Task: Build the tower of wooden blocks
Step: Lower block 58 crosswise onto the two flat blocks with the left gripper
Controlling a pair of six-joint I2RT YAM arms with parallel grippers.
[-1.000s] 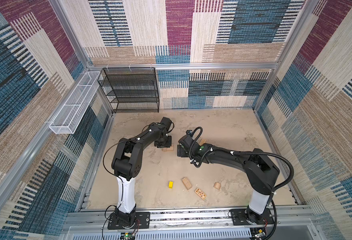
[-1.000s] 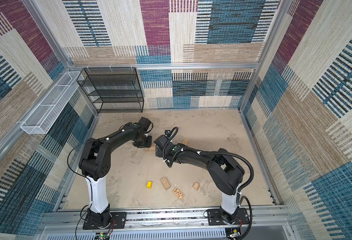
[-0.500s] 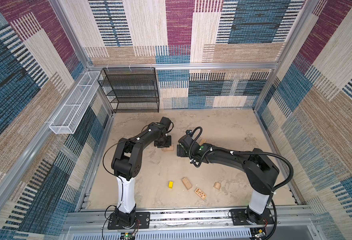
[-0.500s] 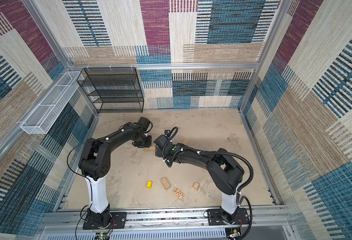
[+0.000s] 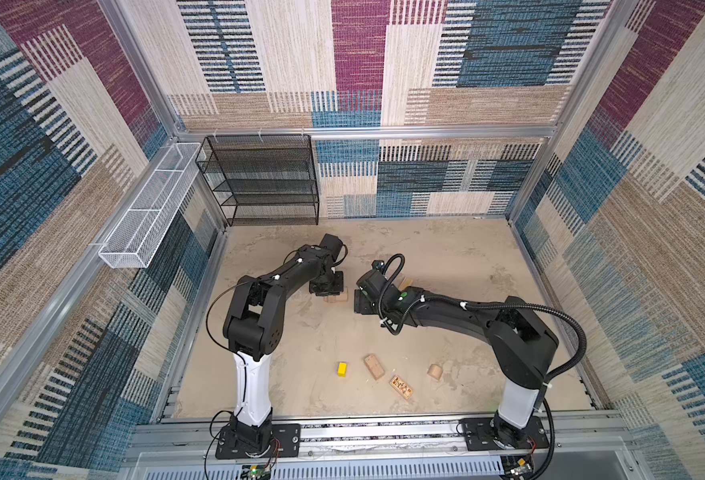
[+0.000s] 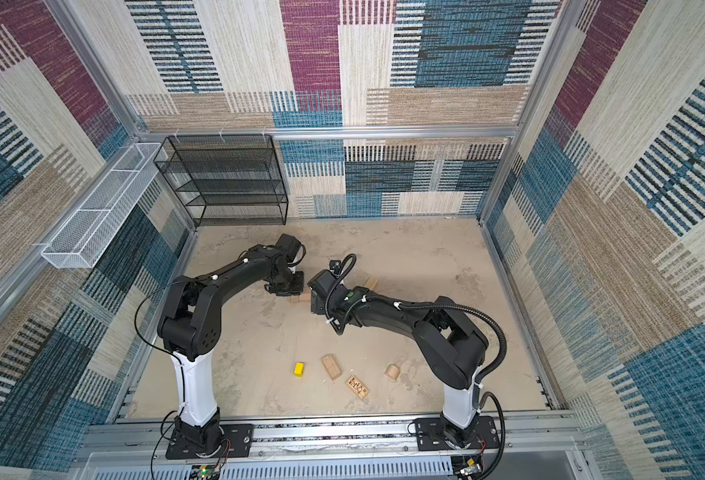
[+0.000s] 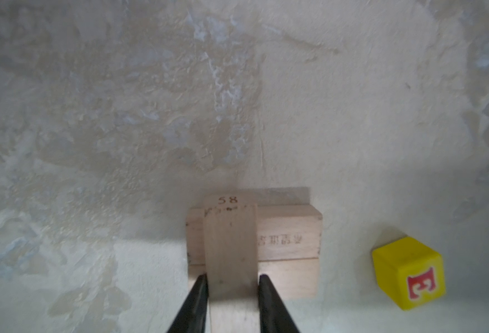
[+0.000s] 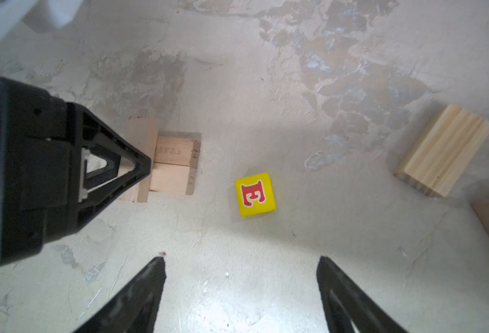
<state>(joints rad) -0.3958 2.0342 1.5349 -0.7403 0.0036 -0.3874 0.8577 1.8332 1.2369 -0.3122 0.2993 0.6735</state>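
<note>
The left gripper (image 7: 231, 278) is closed partway on a plain tan oblong block (image 7: 230, 239), one jaw on each long side, and holds it crosswise over two tan base blocks (image 7: 288, 248) that lie side by side on the table (image 8: 295, 72). This is the start of the tower. Whether the held block already rests on the pair or hangs just above it cannot be told. It sits toward one end of the pair, not over the middle, so a layer begun there may leave later blocks on an uneven footing. The likelier trouble is at release: if the jaws part unevenly or lift at a slant, a fingertip could drag the block askew or push the two base blocks apart along their seam. The right gripper (image 8: 242, 261) is wide open and empty, low over bare table near the yellow lettered block (image 8: 255, 194), which stands just beside the base. A reach for it would bring the two wrists close, and a brush could shift the stack. A grooved pale block (image 8: 442, 150) lies well off to the side. In a top view the small yellow block (image 5: 342, 368), a tan oblong (image 5: 374, 366), the dark-patterned block (image 5: 401, 386) and the rounded piece (image 5: 435, 372) lie near the front edge, well apart from the tower. The middle and far table lie open, so the arms have room to draw back.
</note>
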